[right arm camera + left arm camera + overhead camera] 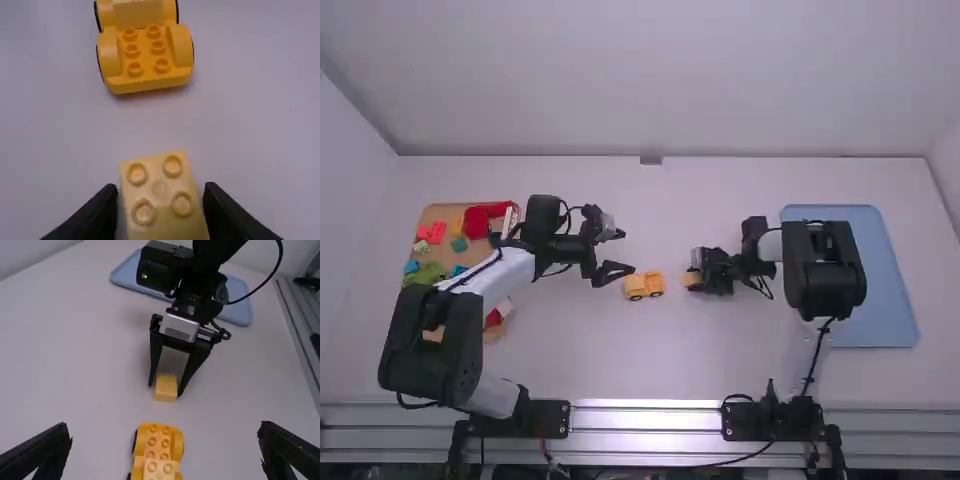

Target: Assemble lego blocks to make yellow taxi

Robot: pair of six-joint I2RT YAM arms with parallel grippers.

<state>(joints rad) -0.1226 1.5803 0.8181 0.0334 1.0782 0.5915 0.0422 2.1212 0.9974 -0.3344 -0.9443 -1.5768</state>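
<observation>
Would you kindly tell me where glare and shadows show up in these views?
High view: bright glare along the metal rail between the arm bases; left wrist view: faint, diffuse shading on the table beside the right arm; right wrist view: a thin, soft shadow under the yellow car base.

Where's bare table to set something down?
Free: beyond the left gripper and right gripper, up to the back wall; also nearer, between the car base and the metal rail. Crowded: between the grippers, where a yellow block sits, and the brown tray.
</observation>
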